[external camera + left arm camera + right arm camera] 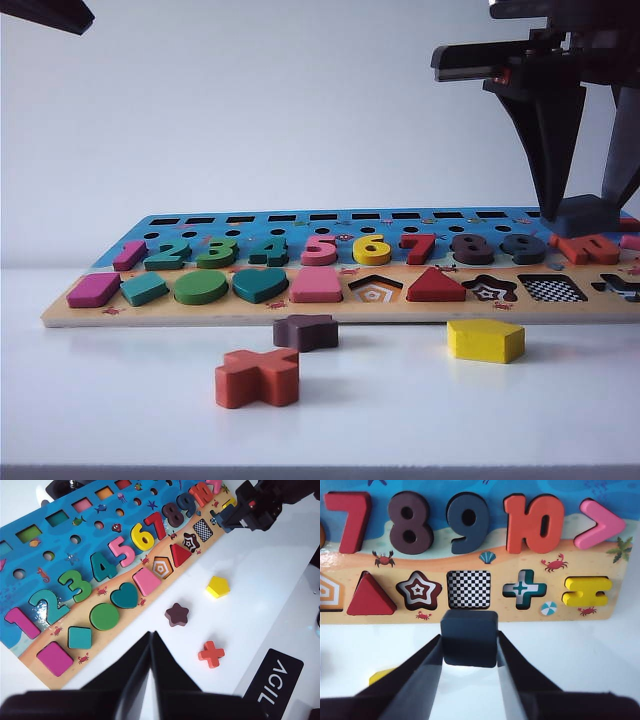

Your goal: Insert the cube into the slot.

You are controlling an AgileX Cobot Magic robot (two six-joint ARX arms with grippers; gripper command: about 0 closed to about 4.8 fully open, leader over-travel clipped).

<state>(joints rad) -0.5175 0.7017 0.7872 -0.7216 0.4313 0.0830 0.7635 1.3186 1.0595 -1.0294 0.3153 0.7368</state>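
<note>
My right gripper (469, 649) is shut on the cube (469, 637), a dark navy block with rounded corners pinched between both fingers. In the exterior view the cube (585, 215) hangs over the right end of the wooden puzzle board (200, 312), up and to the right of the slot (552, 288). In the right wrist view the checkerboard slot (468, 589) lies empty just beyond the cube, between the star recess and the cross recess. My left gripper (150, 642) is shut on nothing, above the white table in front of the board, far from the cube (221, 518).
Loose on the table before the board lie a yellow pentagon block (485, 340), an orange cross block (258, 378) and a dark purple star block (305, 332). The pentagon recess (375, 291), star recess (490, 289) and cross recess (524, 588) are empty. Number pieces fill the board's middle row.
</note>
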